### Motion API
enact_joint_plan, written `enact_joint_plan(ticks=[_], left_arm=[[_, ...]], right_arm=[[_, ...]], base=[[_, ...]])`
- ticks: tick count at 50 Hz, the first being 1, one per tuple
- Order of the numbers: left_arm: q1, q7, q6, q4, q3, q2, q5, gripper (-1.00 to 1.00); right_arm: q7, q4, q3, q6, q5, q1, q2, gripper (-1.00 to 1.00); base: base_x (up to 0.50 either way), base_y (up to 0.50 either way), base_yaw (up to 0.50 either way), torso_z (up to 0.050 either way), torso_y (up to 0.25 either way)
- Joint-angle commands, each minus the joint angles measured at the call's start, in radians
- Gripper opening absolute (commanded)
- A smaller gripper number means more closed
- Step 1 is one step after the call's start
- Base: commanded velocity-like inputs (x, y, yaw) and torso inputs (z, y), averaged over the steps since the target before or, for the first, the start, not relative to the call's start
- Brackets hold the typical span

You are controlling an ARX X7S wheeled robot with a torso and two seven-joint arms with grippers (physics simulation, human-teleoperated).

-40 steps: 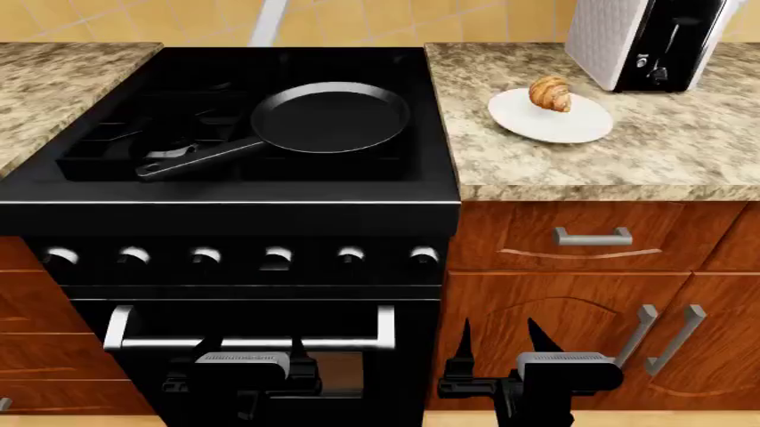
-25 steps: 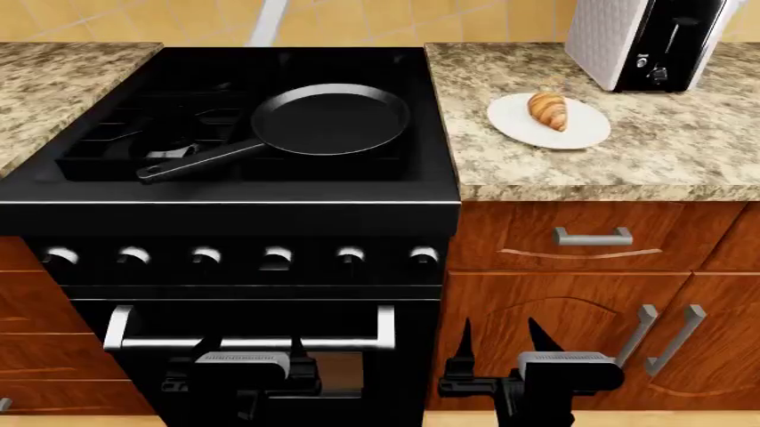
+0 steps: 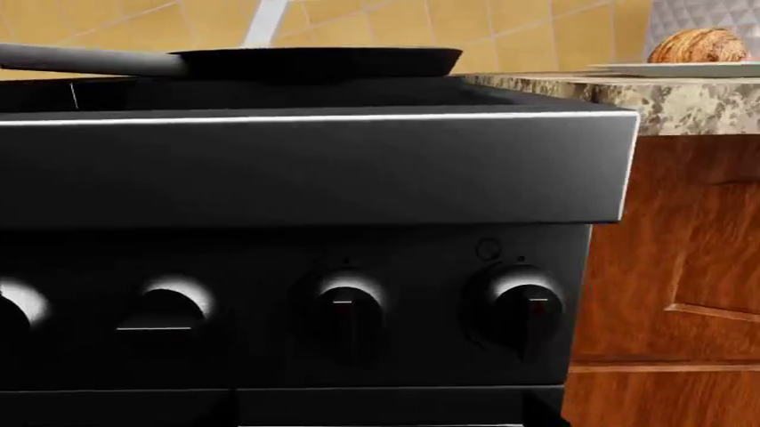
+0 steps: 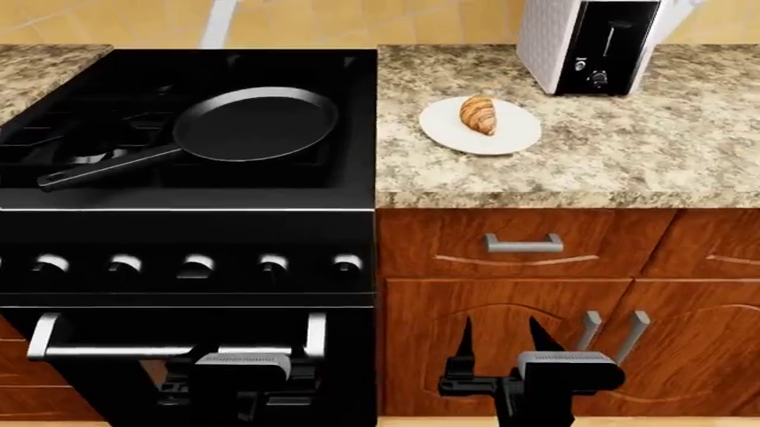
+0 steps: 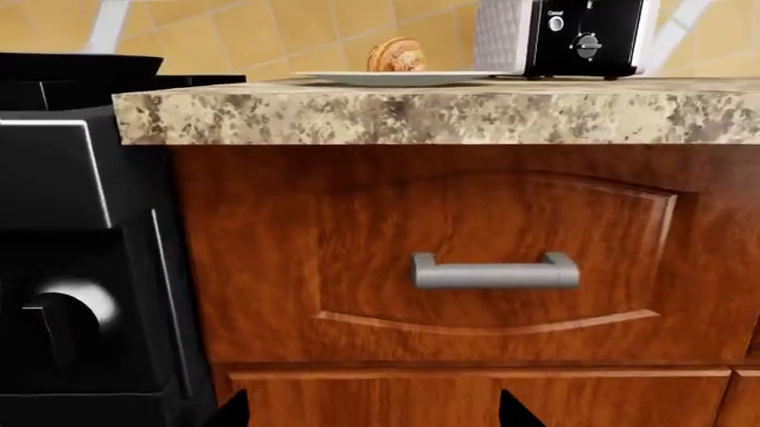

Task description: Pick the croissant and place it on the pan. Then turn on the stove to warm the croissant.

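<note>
Croissant (image 4: 479,114) on white plate (image 4: 457,135), near surface's (image 4: 594,169) left edge beside stove (image 4: 178,222). Pan (image 4: 255,123) on stove grates. Right pincer (image 4: 499,342) low before cabinet doors, prongs spread, well below croissant. Left pincer (image 4: 244,378): state unclear.

Stove (image 4: 190,222) cut off at left edge; toaster (image 4: 588,40) top cropped; left gripper (image 4: 244,378) jaws hidden against dark oven door.
</note>
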Motion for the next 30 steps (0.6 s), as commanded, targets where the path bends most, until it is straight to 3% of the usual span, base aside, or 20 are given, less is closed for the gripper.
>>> enact_joint_plan(ticks=[1, 7, 15, 30], left_arm=[[0.001, -0.016, 0.001, 0.004, 0.014, -0.012, -0.016, 1.00], [0.005, -0.021, 0.000, 0.012, 0.019, -0.017, -0.024, 1.00], [0.002, -0.036, 0.018, 0.011, 0.027, -0.026, -0.029, 1.00], [0.006, -0.039, 0.010, 0.021, 0.055, -0.047, -0.040, 1.00]], right_arm=[[0.020, 0.001, -0.016, -0.004, 0.013, 0.001, 0.014, 1.00], [0.027, -0.007, -0.031, -0.011, 0.008, -0.003, 0.022, 1.00], [0.033, -0.009, -0.049, -0.012, 0.010, -0.002, 0.033, 1.00], [0.044, -0.006, -0.066, -0.020, 0.029, 0.001, 0.045, 1.00]], base=[[0.07, -0.50, 0.00, 0.000, 0.000], [0.07, -0.49, 0.00, 0.000, 0.000], [0.01, -0.02, 0.00, 0.002, 0.000], [0.00, 0.00, 0.00, 0.050, 0.000]])
